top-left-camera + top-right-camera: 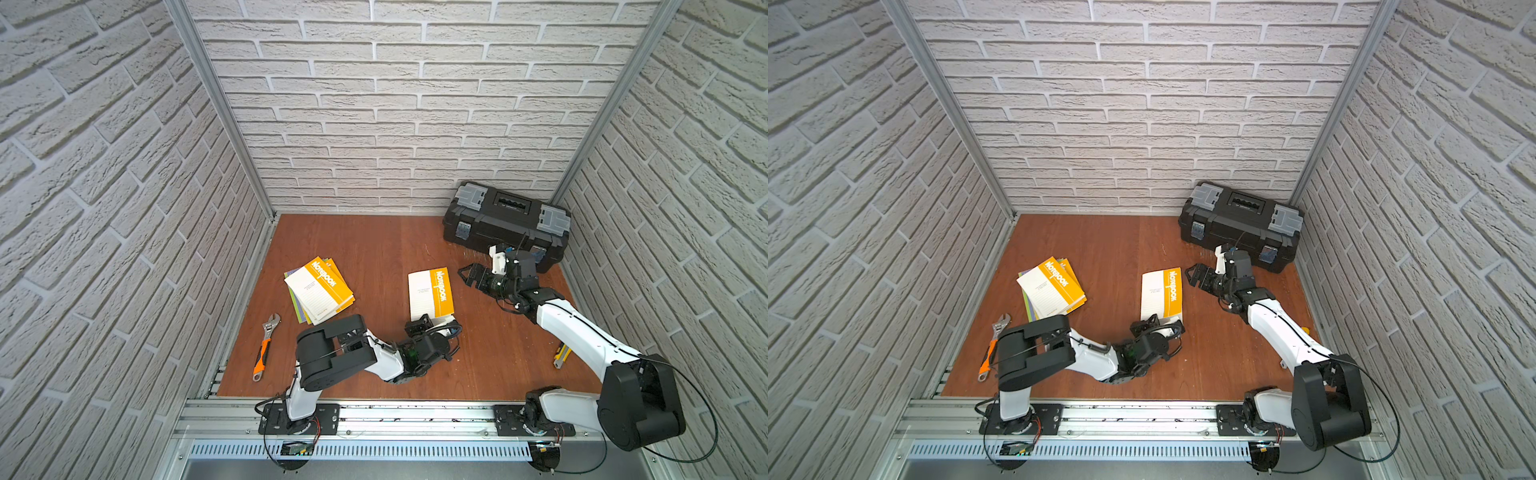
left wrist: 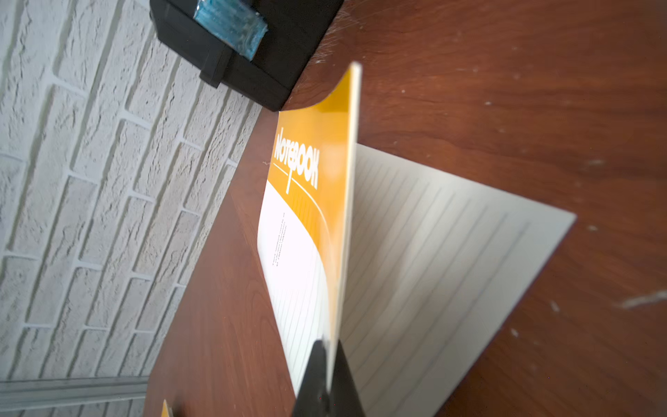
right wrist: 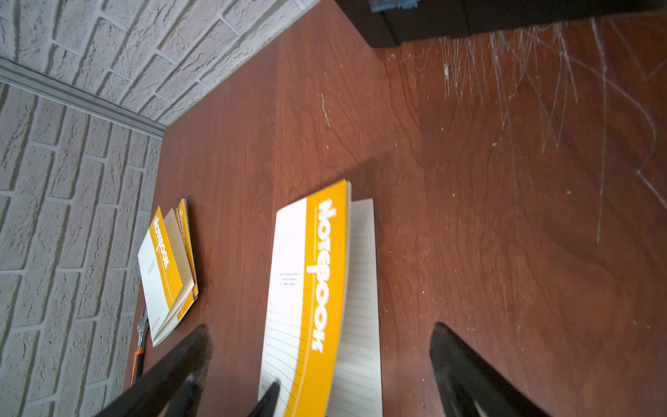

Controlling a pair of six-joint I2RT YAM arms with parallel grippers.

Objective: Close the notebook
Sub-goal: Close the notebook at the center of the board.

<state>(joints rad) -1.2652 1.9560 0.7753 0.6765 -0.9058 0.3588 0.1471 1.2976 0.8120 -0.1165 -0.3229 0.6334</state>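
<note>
An orange-and-white notebook (image 1: 430,293) (image 1: 1160,293) lies mid-table, partly open. Its cover (image 2: 306,202) stands raised at an angle above the lined page (image 2: 433,252) flat on the wood. My left gripper (image 1: 419,325) (image 1: 1144,326) (image 2: 330,346) is shut on the cover's near edge, one black finger on each face. My right gripper (image 1: 467,274) (image 1: 1194,274) (image 3: 321,328) hovers open just right of the notebook, nothing between its fingers. In the right wrist view the cover (image 3: 310,289) leans over the page (image 3: 361,289).
A stack of similar notebooks (image 1: 320,291) lies to the left, with an orange-handled wrench (image 1: 266,345) nearer the front. A black toolbox (image 1: 507,224) sits at the back right corner, close behind the right arm. A yellow utility knife (image 1: 561,355) lies by the right wall.
</note>
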